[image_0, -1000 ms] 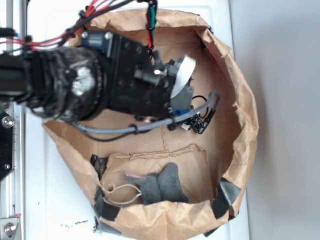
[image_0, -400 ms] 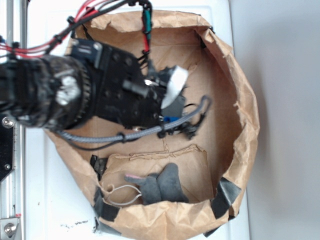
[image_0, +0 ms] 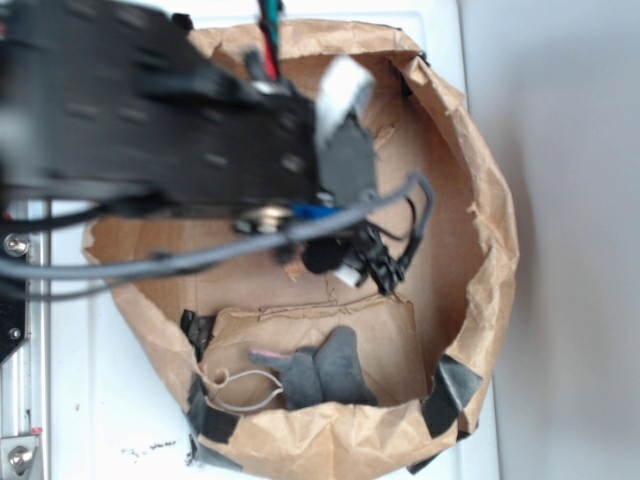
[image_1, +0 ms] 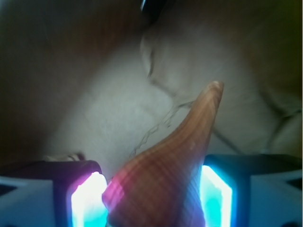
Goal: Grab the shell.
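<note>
a big brown paper bag (image_0: 495,230) is lying open across the middle of the exterior view, and its rolled rim is running around the right and bottom of the frame. it is sitting on a white table (image_0: 120,420) that is showing at the lower left and along the top.

the black robot arm (image_0: 130,110) is filling the upper left of that frame, blurry, and is reaching over the bag. a grey cable (image_0: 200,258) is hanging under it and is curving up toward the middle right.

a grey plush toy (image_0: 322,372) with a pink bit is lying on a folded paper flap at the bottom middle of the frame, well apart from the arm. a thin white loop (image_0: 240,390) is lying just left of it. black tape (image_0: 450,392) is sticking to the bag rim at the lower right.

the gripper (image_1: 150,194) is showing at the bottom of the wrist view, with one glowing finger (image_1: 87,198) at the lower left and the other at the lower right.

the shell (image_1: 173,161) is sitting between them in the bottom middle of the wrist view, orange-brown with stripes. its thin tip is pointing up and to the right. the right finger is touching it and the left one is right against its wide end, so the fingers are squeezing the shell. in the exterior view the shell is hidden under the arm.
</note>
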You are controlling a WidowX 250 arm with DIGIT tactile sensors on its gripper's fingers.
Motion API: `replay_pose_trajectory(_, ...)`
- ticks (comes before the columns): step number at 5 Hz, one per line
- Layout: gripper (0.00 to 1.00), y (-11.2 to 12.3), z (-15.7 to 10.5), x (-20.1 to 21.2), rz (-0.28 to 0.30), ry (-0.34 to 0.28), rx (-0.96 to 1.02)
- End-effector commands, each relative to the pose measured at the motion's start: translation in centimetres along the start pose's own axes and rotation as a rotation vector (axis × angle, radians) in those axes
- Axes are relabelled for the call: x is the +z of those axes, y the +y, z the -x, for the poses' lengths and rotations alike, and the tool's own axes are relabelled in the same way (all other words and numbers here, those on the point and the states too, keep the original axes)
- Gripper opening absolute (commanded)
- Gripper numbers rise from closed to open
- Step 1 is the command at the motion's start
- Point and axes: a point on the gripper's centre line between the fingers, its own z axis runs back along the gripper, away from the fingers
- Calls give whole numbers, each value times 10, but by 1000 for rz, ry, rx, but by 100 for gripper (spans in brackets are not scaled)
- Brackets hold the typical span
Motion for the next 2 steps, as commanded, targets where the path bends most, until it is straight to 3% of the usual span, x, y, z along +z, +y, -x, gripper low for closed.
replay_pose_trajectory(1, 0, -9, -21, 98, 75, -22, -7)
replay_pose_trajectory(2, 0, -12, -24, 89, 118, -49, 14)
